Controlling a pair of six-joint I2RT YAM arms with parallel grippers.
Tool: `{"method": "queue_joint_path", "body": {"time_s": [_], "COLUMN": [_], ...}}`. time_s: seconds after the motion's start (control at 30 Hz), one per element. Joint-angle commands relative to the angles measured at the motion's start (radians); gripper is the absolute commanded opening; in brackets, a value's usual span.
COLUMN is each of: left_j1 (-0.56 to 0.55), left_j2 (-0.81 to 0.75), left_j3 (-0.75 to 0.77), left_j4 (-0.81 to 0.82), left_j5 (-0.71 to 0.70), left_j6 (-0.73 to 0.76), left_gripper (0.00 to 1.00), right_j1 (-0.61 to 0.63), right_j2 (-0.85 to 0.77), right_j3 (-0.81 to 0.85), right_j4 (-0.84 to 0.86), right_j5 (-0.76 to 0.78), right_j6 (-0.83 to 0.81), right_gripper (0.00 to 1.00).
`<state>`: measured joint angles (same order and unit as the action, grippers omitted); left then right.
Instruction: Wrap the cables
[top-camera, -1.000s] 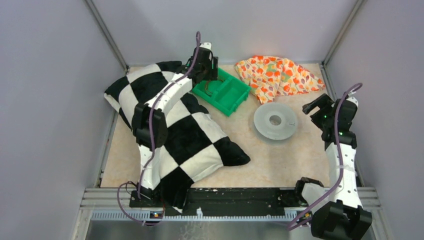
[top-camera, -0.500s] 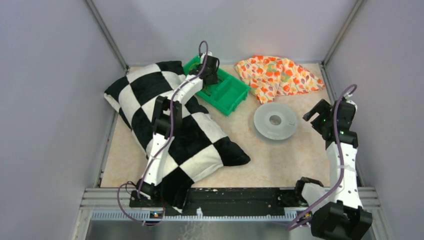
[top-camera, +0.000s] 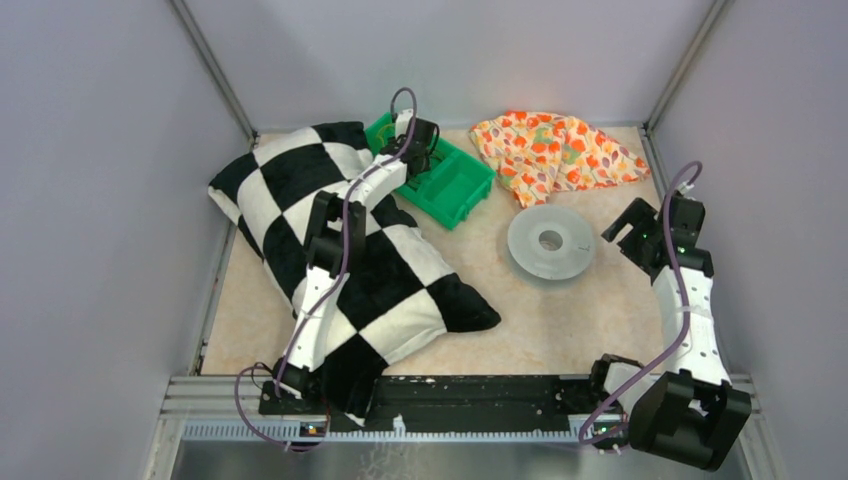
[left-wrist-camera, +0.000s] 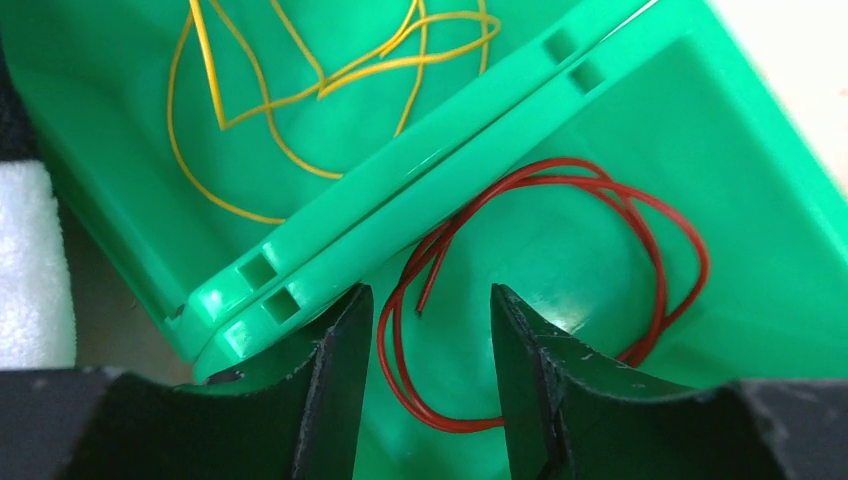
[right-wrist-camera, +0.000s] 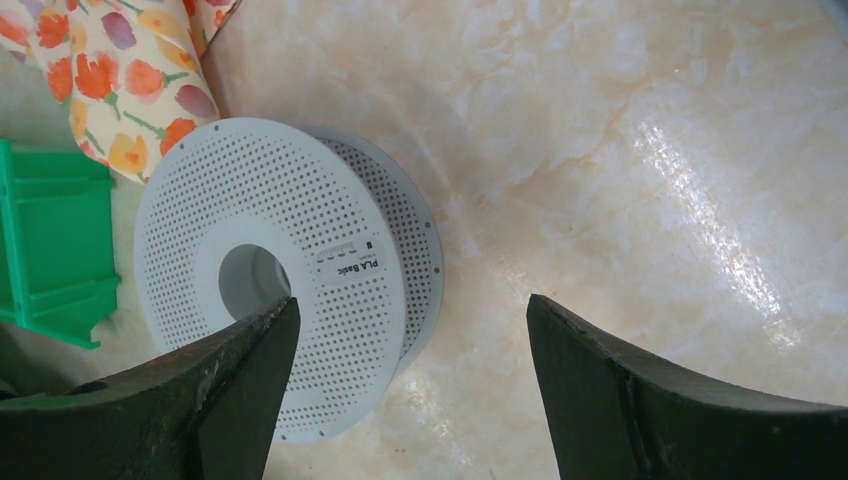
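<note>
A thin red cable (left-wrist-camera: 457, 424) lies in loose loops in the middle compartment of the green tray (top-camera: 462, 195). A thin yellow cable (left-wrist-camera: 208, 62) lies in another compartment, beyond the tray's divider (left-wrist-camera: 430, 170). My left gripper (top-camera: 424, 163) is down in the tray. In the left wrist view it (left-wrist-camera: 428, 292) is open, its fingers either side of the red cable's left loop and free end, not closed on it. My right gripper (top-camera: 626, 226) is open and empty, just right of the grey perforated spool (top-camera: 550, 242). In the right wrist view it (right-wrist-camera: 410, 300) hangs over the spool's (right-wrist-camera: 290, 250) edge.
A large black-and-white checked pillow (top-camera: 340, 250) covers the left of the table under the left arm. A floral cloth (top-camera: 555, 148) lies at the back right, also in the right wrist view (right-wrist-camera: 120, 90). Grey walls enclose the table on three sides.
My left arm has stretched out and lowered its gripper into the green tray, pushing the tray slightly. My right gripper has come down a little.
</note>
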<state>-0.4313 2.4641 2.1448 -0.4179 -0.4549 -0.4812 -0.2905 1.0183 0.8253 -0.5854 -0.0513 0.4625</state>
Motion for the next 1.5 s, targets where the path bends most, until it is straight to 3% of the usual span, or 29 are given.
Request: {"method": "queue_joint_path", "body": {"time_s": [0.0,0.2,0.33,0.43,0.67,0.9,1.13,1.3,1.47], "left_j1": [0.003,-0.003,-0.004,-0.004,-0.014,-0.056,-0.055,-0.055,-0.055], "left_j2": [0.020,-0.025,-0.008,0.001,-0.079,-0.354,-0.500,-0.567,-0.627], "left_j3": [-0.036,-0.143,-0.128,-0.117,-0.124,-0.242,-0.242,-0.242,-0.243], "left_j4": [0.033,0.098,0.096,0.091,0.105,0.209,0.216,0.198,0.168], "left_j5": [-0.048,-0.017,-0.002,0.003,-0.006,-0.020,0.044,0.179,0.504], "left_j6": [-0.041,-0.081,-0.103,-0.116,-0.071,0.100,0.221,0.265,0.300], "left_gripper": [0.53,0.49,0.45,0.35,0.00,0.00,0.00,0.00,0.00], "right_j1": [-0.001,-0.001,-0.002,-0.001,-0.001,-0.002,-0.002,0.009,0.035], "right_j2": [0.010,0.017,0.017,0.016,0.009,-0.020,-0.060,-0.069,-0.082], "right_j3": [0.046,0.041,0.039,0.046,0.057,0.050,0.042,0.067,0.100], "right_j4": [0.035,0.036,0.034,0.028,0.015,0.019,0.019,0.007,0.033], "right_j5": [-0.028,-0.040,-0.048,-0.048,-0.042,-0.065,-0.100,-0.126,-0.275], "right_j6": [-0.014,-0.010,-0.007,-0.007,-0.008,0.000,0.000,-0.007,-0.010], "right_gripper": [0.83,0.83,0.83,0.83,0.83,0.83,0.83,0.83,0.83]}}
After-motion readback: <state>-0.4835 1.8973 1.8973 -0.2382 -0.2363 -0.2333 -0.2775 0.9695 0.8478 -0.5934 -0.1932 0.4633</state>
